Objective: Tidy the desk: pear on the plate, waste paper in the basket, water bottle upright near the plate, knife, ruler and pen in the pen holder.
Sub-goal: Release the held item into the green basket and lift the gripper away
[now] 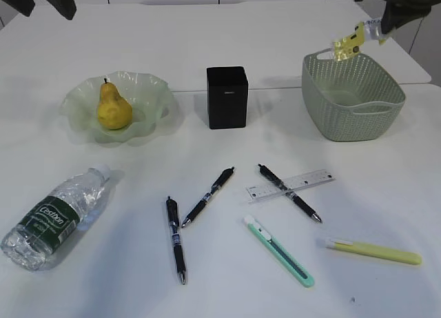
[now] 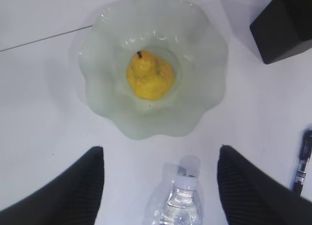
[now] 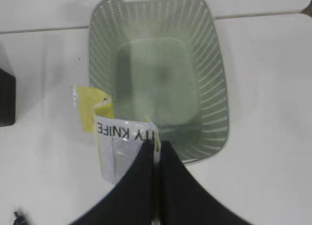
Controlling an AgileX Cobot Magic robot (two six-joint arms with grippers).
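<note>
Right wrist view shows the right gripper (image 3: pixel 157 149) pinched tight on the waste paper (image 3: pixel 122 134), a crumpled yellow and white strip with black print, hanging over the left side of the basket (image 3: pixel 214 88). Most of the strip looks like it's just inside the rim, so I'd guess it needs a nudge toward the middle before letting go, or it might flutter out. It's feather-light and floppy, so a pinch on one edge is plenty, but it'll drift when dropped.

The left gripper (image 2: pixel 158 186) is spread wide, holding nothing, above the cap end of the water bottle (image 2: pixel 178 205), which lies on its side near the plate (image 2: pixel 204 54). The pear (image 2: pixel 150 74) is already on the plate. I reckon the bottle is slick, thin-walled and a bit squashy, so grab around the body by the label, not the cap.

The pens, ruler (image 1: pixel 291 185) and knife (image 1: pixel 279 251) lie loose in front of the pen holder (image 1: pixel 227 97).
</note>
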